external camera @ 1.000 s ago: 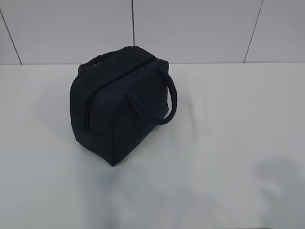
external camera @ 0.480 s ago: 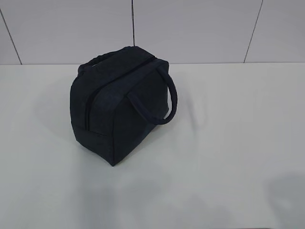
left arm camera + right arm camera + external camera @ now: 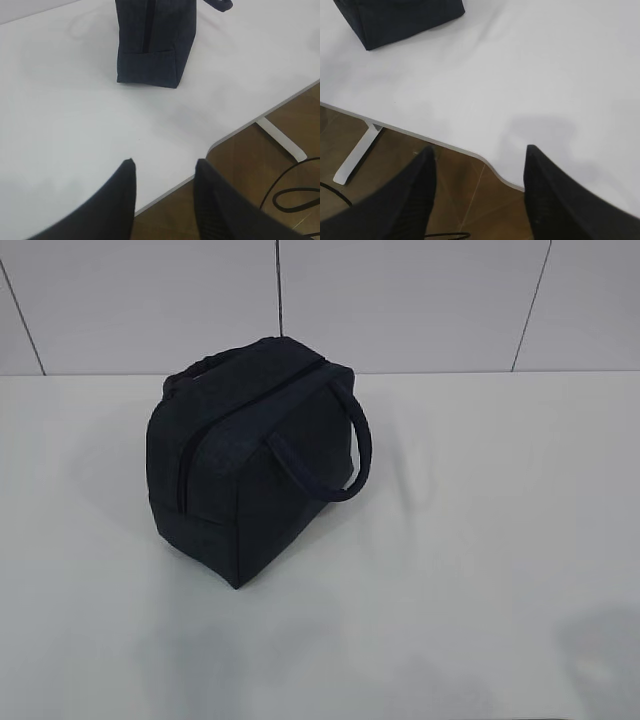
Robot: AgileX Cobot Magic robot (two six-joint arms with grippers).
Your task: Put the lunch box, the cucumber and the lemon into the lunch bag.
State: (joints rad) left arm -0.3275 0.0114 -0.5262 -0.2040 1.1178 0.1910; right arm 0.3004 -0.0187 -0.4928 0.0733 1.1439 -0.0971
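Lunch bag (image 3: 240, 465) stands alone; left gripper (image 3: 165, 172) and right gripper (image 3: 479, 160) gape, empty.

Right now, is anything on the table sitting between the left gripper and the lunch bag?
Nothing visible does. In the left wrist view the left gripper hangs open near the table edge, and only bare white tabletop lies between it and the lunch bag. The bag's zipper looks shut.

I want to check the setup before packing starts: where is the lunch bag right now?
The lunch bag stands upright on the white table, left of centre in the exterior view and near the back wall, zipped shut, both grippers well clear of it.
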